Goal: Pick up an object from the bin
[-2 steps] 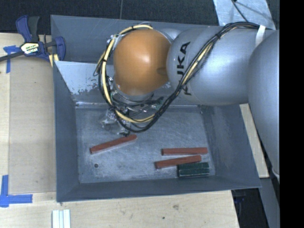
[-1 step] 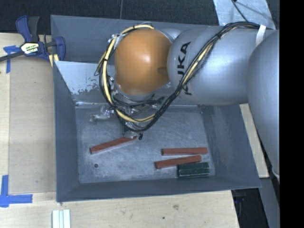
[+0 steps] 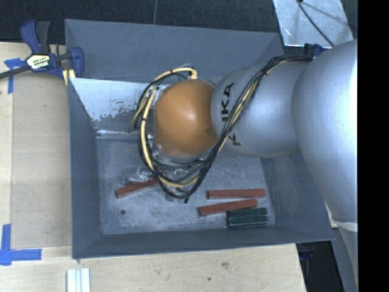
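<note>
My gripper (image 3: 146, 176) is low in the bin's left middle, mostly hidden under the arm's orange cover. Its metal tip sits right at the upper end of a red-brown flat stick (image 3: 135, 190), which lies slanted on the bin floor. Whether it touches or grips the stick I cannot tell. To the right lie two more red-brown sticks, one (image 3: 236, 193) above the other (image 3: 220, 209), well apart from the gripper. A dark green block (image 3: 247, 218) lies against the lower stick's right end.
The arm reaches in from the right and covers the bin's middle and back right. Yellow and black cables loop around the cover and hang near the floor. The bin's sloping walls rise close on the left and front.
</note>
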Controlling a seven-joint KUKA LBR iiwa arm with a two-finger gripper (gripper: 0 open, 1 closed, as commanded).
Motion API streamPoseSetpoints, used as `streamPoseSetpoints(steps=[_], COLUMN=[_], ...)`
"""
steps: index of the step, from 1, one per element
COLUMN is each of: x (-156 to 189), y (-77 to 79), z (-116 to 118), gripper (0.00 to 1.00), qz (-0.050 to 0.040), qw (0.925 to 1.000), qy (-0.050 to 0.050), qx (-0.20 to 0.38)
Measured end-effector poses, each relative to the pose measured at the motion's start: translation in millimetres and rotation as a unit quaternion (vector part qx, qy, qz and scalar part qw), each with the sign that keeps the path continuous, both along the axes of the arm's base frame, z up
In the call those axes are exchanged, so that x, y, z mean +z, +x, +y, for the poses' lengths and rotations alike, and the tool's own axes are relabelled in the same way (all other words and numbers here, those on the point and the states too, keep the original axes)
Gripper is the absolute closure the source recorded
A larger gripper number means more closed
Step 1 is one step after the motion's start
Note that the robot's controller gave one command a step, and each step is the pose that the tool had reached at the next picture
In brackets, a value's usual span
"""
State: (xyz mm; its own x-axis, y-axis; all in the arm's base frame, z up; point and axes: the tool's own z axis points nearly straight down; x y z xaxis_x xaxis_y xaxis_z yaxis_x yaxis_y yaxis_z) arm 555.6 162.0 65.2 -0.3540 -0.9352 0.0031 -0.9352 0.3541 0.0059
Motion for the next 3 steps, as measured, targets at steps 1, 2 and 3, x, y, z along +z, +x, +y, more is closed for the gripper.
streamPoseSetpoints(steps=[1,2,3], x=[5.2,5.1,177.5], y=[18.2,18.0,11.4], z=[43.9,41.8,11.3], gripper=[0.00,1.00,1.00], qz=[-0.0054,-0.0043,-0.0071], qw=[0.9993,0.9994,0.9983], qy=[0.003,0.002,0.002], qx=[0.038,0.035,0.058])
